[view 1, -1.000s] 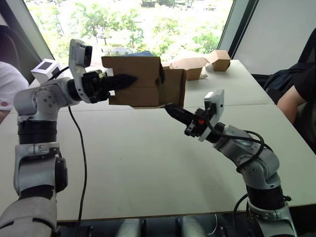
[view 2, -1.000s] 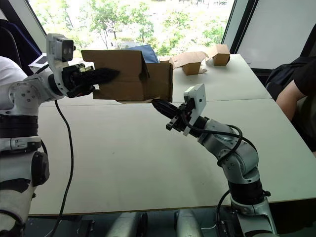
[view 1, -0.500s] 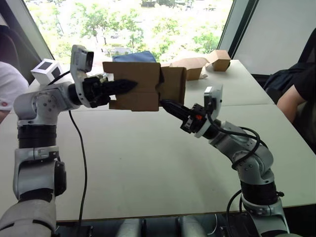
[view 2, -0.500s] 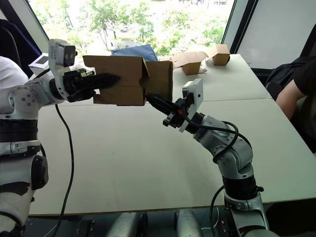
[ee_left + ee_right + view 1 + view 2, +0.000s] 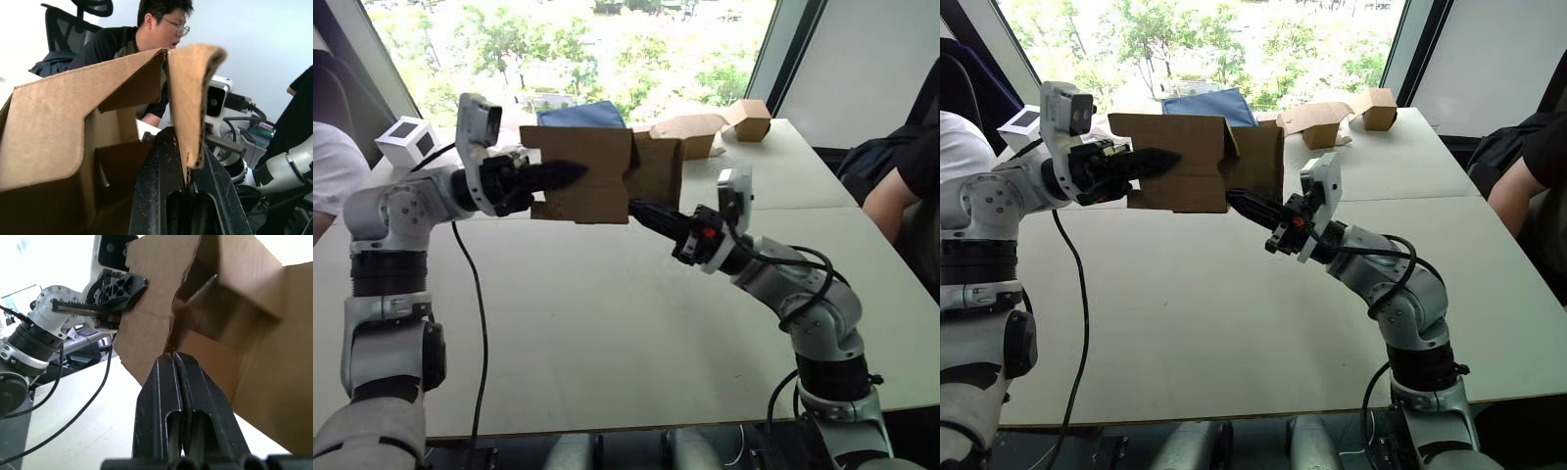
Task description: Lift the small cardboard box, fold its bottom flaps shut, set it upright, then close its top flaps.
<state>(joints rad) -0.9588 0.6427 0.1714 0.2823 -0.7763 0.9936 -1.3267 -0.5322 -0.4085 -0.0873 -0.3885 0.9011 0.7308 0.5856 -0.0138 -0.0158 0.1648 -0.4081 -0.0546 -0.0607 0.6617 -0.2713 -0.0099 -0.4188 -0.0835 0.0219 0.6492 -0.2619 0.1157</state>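
The small cardboard box (image 5: pixel 590 174) hangs on its side above the table, brown and plain. My left gripper (image 5: pixel 570 173) is shut on the wall at its left end; in the left wrist view the fingers (image 5: pixel 159 169) clamp a cardboard edge and the box is open inside. The end facing right shows the bottom flaps (image 5: pixel 658 166), part open. My right gripper (image 5: pixel 639 208) is shut, its tips at the lower edge of that open end, touching the cardboard (image 5: pixel 151 328). Which panels are the top flaps I cannot tell.
Behind the box lie a dark blue fabric pouch (image 5: pixel 594 112) and two more cardboard boxes (image 5: pixel 693 131) (image 5: pixel 750 117). A white cube with black faces (image 5: pixel 408 140) stands at the back left. People sit at both sides (image 5: pixel 904 186) (image 5: pixel 327 176). The pale table (image 5: pixel 607 333) lies below.
My right gripper has moved up and left, from below the box to the lower edge of its right end. The left gripper still holds the box, a little lower.
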